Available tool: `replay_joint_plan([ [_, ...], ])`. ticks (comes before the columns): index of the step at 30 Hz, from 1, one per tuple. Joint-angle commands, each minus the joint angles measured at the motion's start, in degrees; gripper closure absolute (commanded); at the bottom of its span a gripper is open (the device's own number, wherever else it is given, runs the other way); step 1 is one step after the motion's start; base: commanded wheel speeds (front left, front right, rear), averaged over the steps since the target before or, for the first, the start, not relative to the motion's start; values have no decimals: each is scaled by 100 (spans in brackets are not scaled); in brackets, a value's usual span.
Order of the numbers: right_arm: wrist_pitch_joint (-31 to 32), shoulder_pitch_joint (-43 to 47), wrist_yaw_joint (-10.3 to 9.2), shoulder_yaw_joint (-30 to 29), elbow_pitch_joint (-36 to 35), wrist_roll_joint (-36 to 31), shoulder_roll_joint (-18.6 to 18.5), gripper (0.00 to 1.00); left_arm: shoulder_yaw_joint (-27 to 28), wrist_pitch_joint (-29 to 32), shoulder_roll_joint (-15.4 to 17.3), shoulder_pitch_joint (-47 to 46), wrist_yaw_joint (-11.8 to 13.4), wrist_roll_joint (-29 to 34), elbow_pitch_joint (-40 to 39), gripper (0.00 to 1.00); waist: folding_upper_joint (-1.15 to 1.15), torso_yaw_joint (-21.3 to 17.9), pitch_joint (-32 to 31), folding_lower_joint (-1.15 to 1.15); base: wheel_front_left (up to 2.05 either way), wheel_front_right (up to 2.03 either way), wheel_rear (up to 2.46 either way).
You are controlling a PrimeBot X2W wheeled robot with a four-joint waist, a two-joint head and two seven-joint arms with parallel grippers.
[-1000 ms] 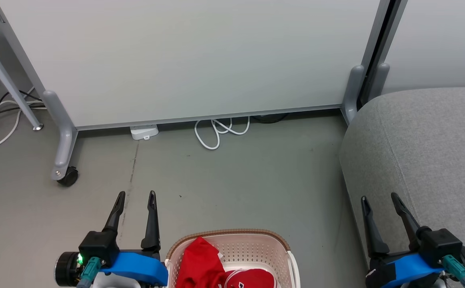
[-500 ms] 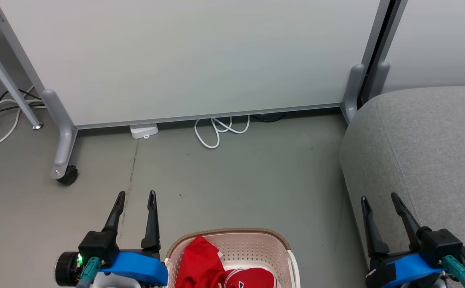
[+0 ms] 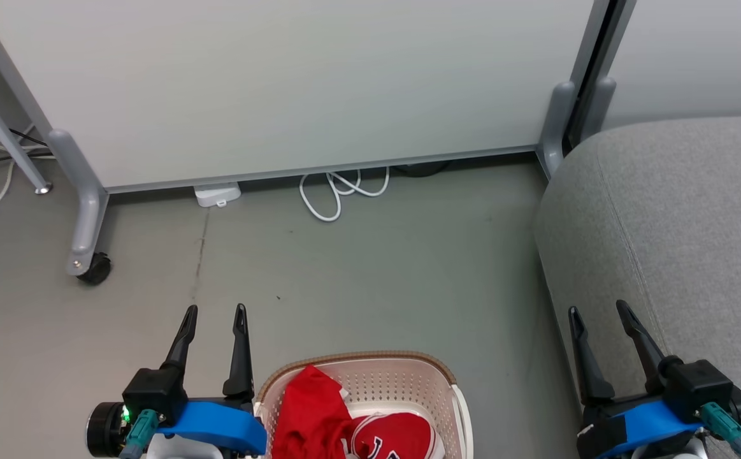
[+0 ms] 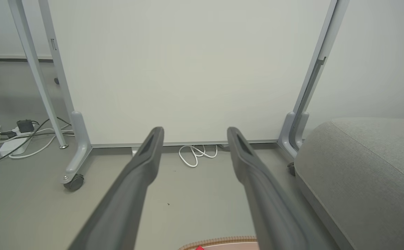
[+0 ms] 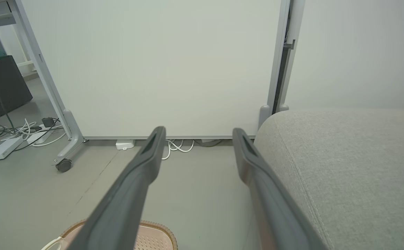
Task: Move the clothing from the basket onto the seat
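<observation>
Head view, crumpled red clothing, white-trimmed jersey beside plain shirt, inside basket

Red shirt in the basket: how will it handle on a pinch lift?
Likely floppy: the shirt lies crumpled in folds, so it should drape and trail. It lies against the jersey, which may drag along. Probably light: it looks like thin fabric.
</observation>
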Motion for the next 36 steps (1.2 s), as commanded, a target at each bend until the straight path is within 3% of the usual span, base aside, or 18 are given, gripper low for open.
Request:
replay_joint_plan([
  [1,-15,-90,14,25,-49,22,-30,0,32,-16,-6,-98,19,-20,22,0,0,-98,133,0,0,0,0],
  [12,-22,-397,13,215,-208,-17,-28,0,46,-16,-6,-401,-63,28,599,0,0,-532,967,0,0,0,0],
  [24,-52,-790,12,361,-375,156,-24,0,-8,-16,79,-1230,-181,144,1887,0,0,-1044,2223,0,0,0,0],
  [36,-58,-1111,12,546,-647,400,-23,0,-303,-7,201,-2271,-182,386,3347,0,0,-1244,3304,0,0,0,0],
])
